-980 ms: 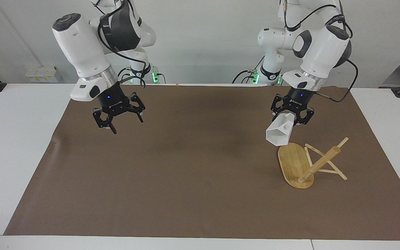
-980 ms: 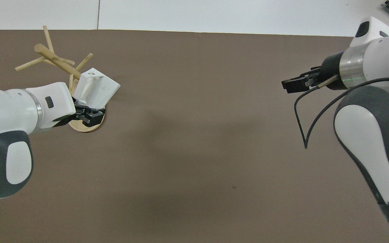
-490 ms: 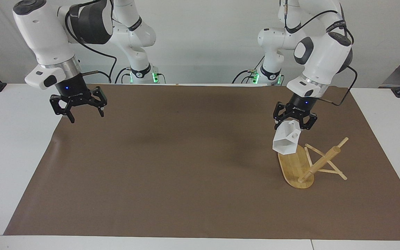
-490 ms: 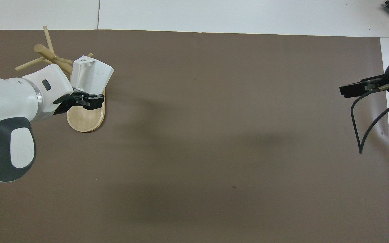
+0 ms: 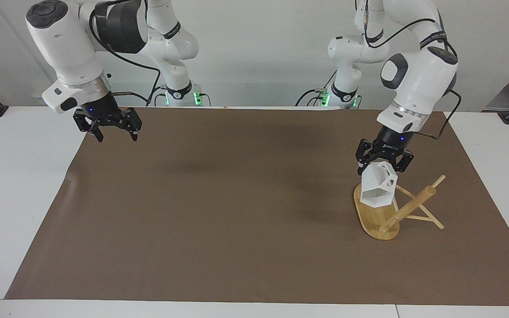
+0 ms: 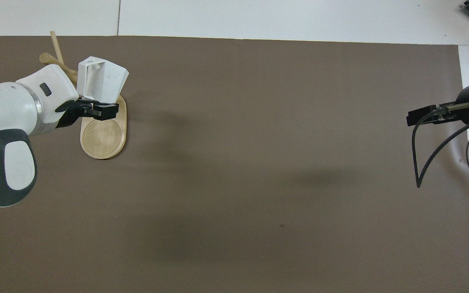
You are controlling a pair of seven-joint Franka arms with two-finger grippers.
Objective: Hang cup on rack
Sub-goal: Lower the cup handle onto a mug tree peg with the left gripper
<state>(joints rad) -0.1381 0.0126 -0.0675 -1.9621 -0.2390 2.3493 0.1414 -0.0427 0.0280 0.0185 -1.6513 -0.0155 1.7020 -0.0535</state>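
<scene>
The white faceted cup hangs in the air from my left gripper, which is shut on its handle end. The cup is over the end of the rack's oval base away from the robots. The bamboo rack lies tipped over, its post slanting toward the left arm's end of the table and its thin pegs resting on the mat. In the overhead view the cup covers part of the rack, and the left gripper is over the base. My right gripper is open and empty.
A brown mat covers the white table. The right gripper waits in the air over the mat's edge at the right arm's end of the table, with a black cable looping below it.
The left gripper has carried the cup over the rack's base, turning it more upright. The right gripper has drawn back toward its own end of the table and risen.
</scene>
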